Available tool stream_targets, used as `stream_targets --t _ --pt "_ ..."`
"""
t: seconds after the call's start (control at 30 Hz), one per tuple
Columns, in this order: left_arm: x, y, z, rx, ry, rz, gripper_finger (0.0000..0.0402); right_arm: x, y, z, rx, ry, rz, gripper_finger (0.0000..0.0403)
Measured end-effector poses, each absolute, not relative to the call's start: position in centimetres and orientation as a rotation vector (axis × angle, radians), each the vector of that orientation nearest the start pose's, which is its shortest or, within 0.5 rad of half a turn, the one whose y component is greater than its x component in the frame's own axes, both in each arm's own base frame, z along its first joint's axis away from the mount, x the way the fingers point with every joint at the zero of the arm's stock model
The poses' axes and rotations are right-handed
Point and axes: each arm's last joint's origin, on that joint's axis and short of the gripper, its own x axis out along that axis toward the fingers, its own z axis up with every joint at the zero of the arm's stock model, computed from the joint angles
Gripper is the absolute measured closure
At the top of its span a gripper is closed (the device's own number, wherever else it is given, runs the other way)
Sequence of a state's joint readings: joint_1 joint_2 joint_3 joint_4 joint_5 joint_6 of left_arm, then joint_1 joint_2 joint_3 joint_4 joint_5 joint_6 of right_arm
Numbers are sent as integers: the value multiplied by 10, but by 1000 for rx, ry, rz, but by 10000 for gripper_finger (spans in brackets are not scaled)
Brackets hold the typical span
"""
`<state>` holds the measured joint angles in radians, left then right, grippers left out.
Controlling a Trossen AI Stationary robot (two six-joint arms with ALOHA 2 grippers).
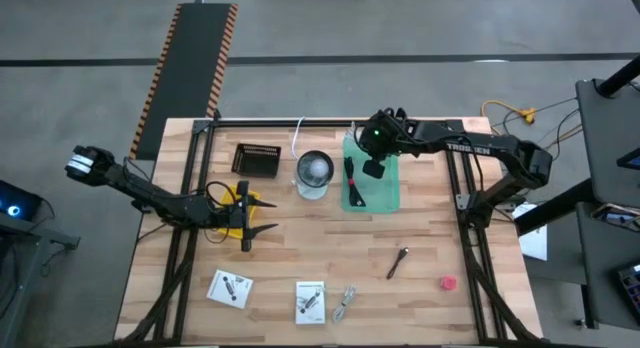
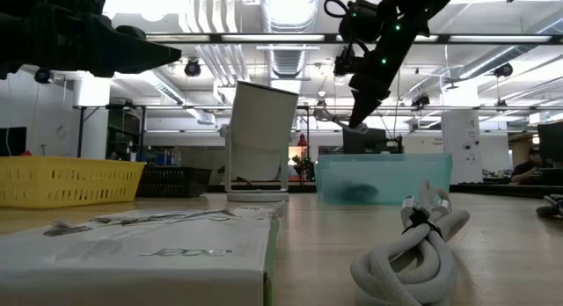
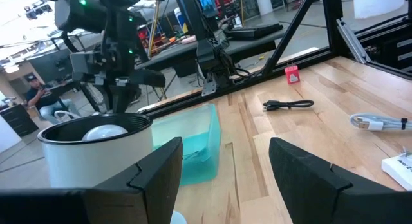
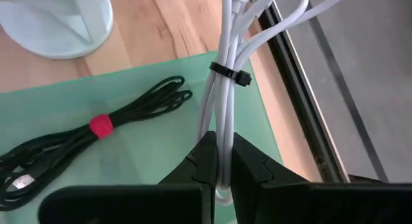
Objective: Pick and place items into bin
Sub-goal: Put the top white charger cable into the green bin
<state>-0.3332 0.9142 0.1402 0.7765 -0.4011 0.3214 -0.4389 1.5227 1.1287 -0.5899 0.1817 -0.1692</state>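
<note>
The green bin (image 1: 372, 188) sits toward the back of the wooden table (image 1: 330, 248), and everything else is easiest to place from it. The right gripper (image 1: 374, 138) hangs above the bin's back end, its fingers (image 4: 248, 169) clenched on a bundle of white cable (image 4: 225, 95) bound with a black tie; the bundle dangles over the bin's interior, clear of the floor of it. Already lying inside the bin is a black coiled cable (image 4: 90, 137) with a red band around its middle. Just beside the bin, on the left arm's side, stands a white cylindrical lamp (image 1: 314, 174), and beyond that a small black basket (image 1: 256, 160). The left gripper (image 1: 260, 216) waits well away from the bin, past the lamp, over a yellow tray (image 1: 238, 210), with its fingers (image 3: 154, 179) spread wide and nothing between them. Toward the table's front edge, well apart from the bin, lie the items not yet collected: a small bundled black cable, a pink-red lump (image 1: 448, 283), a second white cable bundle (image 1: 345, 303), and two white printed boxes (image 1: 230, 288) (image 1: 310, 302).
</note>
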Motion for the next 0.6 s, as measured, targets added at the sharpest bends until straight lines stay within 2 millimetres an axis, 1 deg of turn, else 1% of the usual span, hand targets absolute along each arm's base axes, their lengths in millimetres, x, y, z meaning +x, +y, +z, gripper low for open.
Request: stream_targets --t 0.1,0.33,0.6 --pt "165 -45 185 320 9 68 185 276 -136 246 -19 1053 -480 390" --pt "165 -45 184 320 9 68 185 266 -133 229 -10 1151 -457 390" --pt "165 -45 185 320 8 68 185 262 -135 221 12 1172 -441 390"
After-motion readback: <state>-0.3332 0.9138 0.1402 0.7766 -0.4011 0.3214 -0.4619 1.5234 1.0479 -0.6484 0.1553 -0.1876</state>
